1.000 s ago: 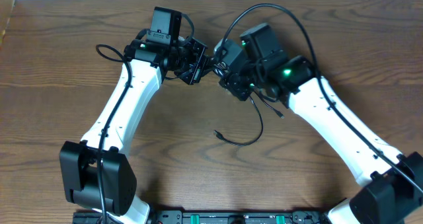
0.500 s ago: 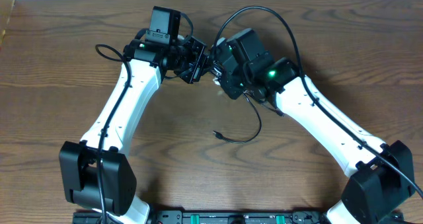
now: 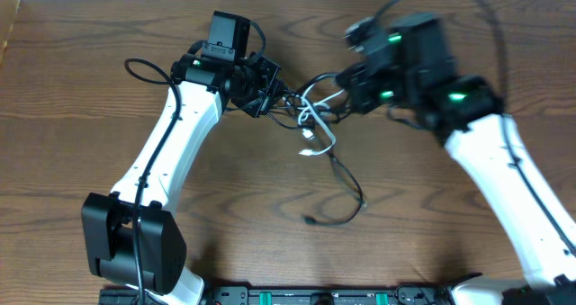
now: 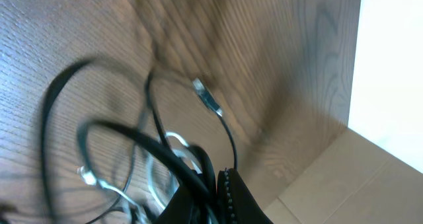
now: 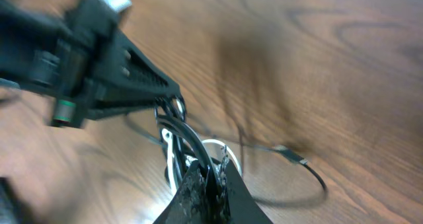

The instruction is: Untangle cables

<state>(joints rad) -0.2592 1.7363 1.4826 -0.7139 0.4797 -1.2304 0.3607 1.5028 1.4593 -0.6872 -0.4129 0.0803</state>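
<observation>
1. The brown wood-grain counter (image 3: 90, 161) carries the cables and fills the overhead view.
2. The white right arm (image 3: 504, 170) reaches from the near right corner toward the far middle. Its outline is blurred.
3. The white left arm (image 3: 175, 152) reaches from the near left corner toward the far middle.
4. The right gripper (image 3: 346, 82) has its fingers pressed together, pinching the thin black cable (image 3: 359, 195), as the right wrist view shows.
5. The left gripper (image 3: 273, 94) sits at the tangle's left end. Its fingers are pressed together.
6. The thin black cable runs between the two grippers, then curves toward the near edge, its plug end lying on the counter.
7. The thin white cable (image 3: 309, 148) is looped into the black one between the grippers, with its plug end on the near side of the tangle.
</observation>
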